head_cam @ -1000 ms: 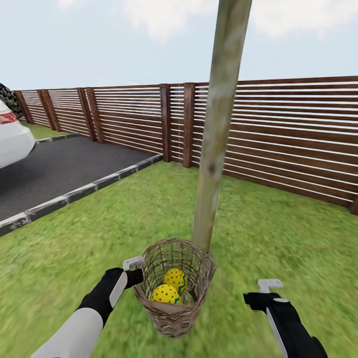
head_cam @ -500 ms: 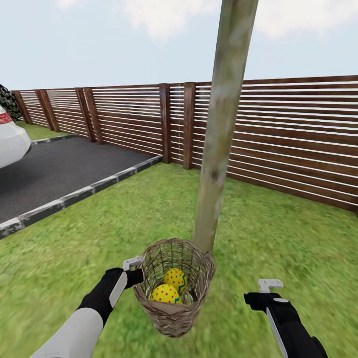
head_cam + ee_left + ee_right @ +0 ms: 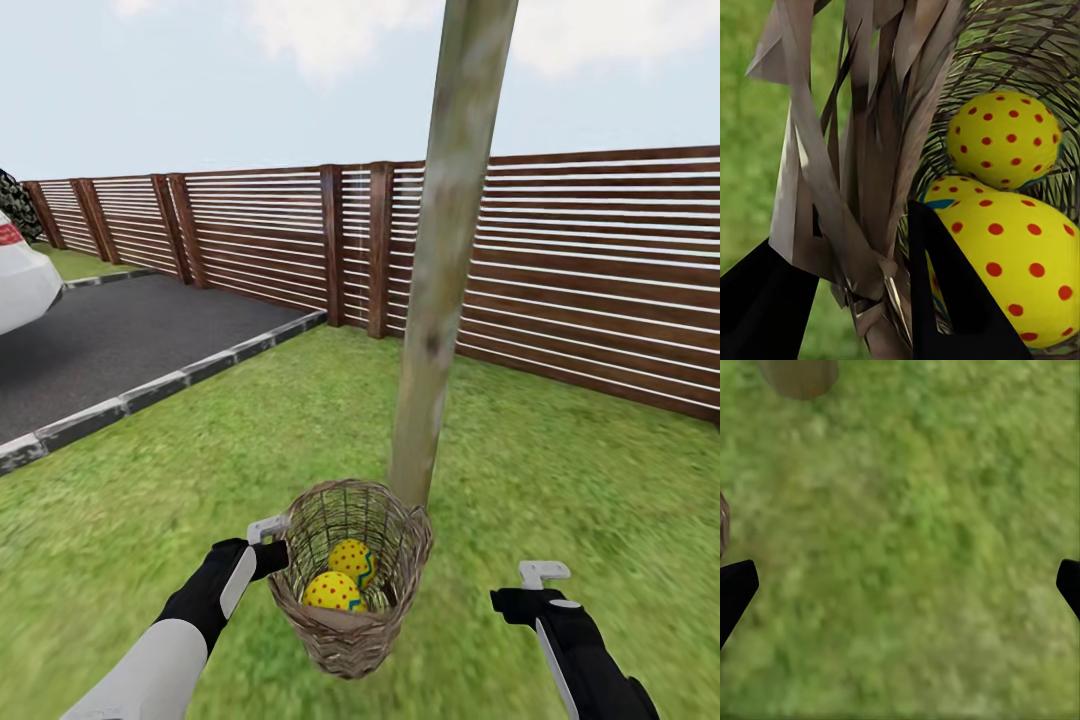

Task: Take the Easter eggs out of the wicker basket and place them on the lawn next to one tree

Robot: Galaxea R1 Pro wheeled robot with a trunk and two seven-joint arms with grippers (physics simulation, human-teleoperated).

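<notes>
The wicker basket [image 3: 350, 625] hangs just above the lawn [image 3: 580, 470], close in front of the pale tree trunk [image 3: 440, 300]. My left gripper [image 3: 268, 540] is shut on its braided rim [image 3: 870, 150], one finger outside and one inside. Two yellow dotted eggs [image 3: 353, 562] [image 3: 332, 592] show inside it. The left wrist view shows a far egg [image 3: 1005, 139], a near egg [image 3: 1009, 262] and a third egg [image 3: 945, 191] wedged between them. My right gripper [image 3: 540, 580] hovers open and empty over grass to the basket's right [image 3: 900, 585], with the tree's base [image 3: 799, 376] ahead.
A brown slatted fence [image 3: 600, 270] runs behind the tree. To the left lie a dark driveway [image 3: 110, 340] with a grey stone kerb [image 3: 170, 385] and part of a white car [image 3: 20, 280]. Open grass lies around the trunk.
The whole view has shifted slightly, with the car sliding toward the left edge, so the camera moved. Both arms and the held basket keep their places in the picture.
</notes>
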